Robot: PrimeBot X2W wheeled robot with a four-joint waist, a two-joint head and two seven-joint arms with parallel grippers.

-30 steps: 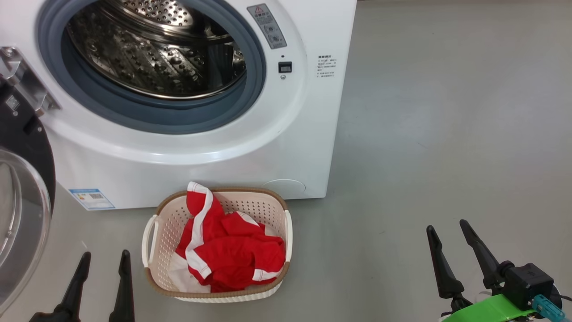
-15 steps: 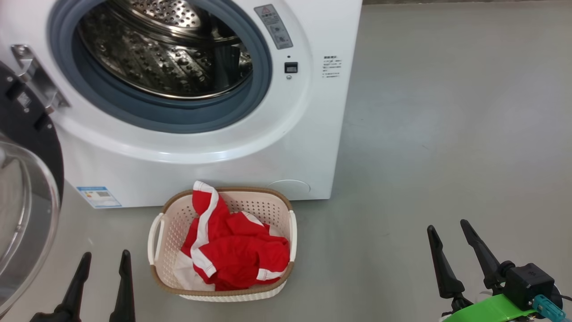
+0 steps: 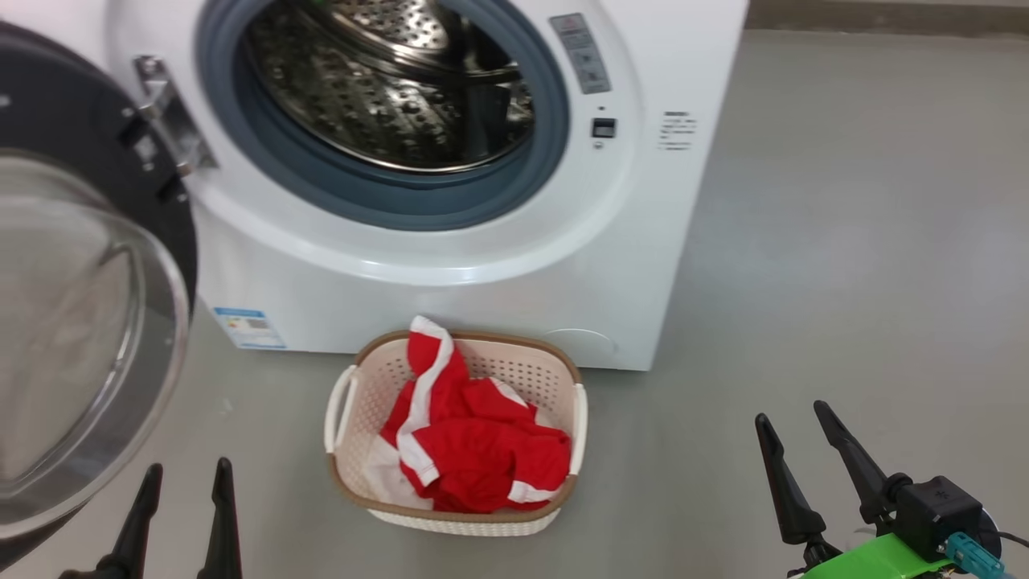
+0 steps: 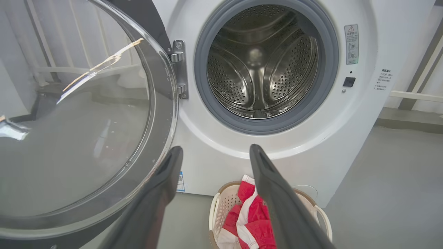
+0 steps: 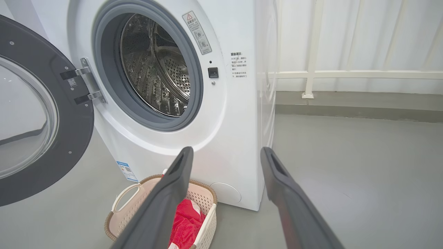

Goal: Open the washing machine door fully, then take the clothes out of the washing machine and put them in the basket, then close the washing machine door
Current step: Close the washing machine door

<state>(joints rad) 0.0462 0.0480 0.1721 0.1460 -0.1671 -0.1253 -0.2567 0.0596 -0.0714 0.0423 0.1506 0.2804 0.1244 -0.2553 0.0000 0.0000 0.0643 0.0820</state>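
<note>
The washing machine (image 3: pixel 514 289) stands ahead with its steel drum (image 3: pixel 402 88) bare inside the grey gasket. Its door (image 3: pixel 88 322) hangs swung wide to the left, black rim and glass bowl facing me; the door (image 4: pixel 76 114) also fills the left of the left wrist view. The red and white clothes (image 3: pixel 474 438) lie heaped in the cream basket (image 3: pixel 346 406) on the floor before the machine. My left gripper (image 3: pixel 186 474) is open at the lower left, below the door. My right gripper (image 3: pixel 792 414) is open at the lower right, well right of the basket.
Grey floor (image 3: pixel 844 241) stretches to the right of the machine. A pale railing (image 5: pixel 346 74) and a low kerb run along the wall behind it in the right wrist view.
The head camera has turned left, so machine and basket have shifted right in the picture and more of the door shows. Both grippers stay open and hold their places.
</note>
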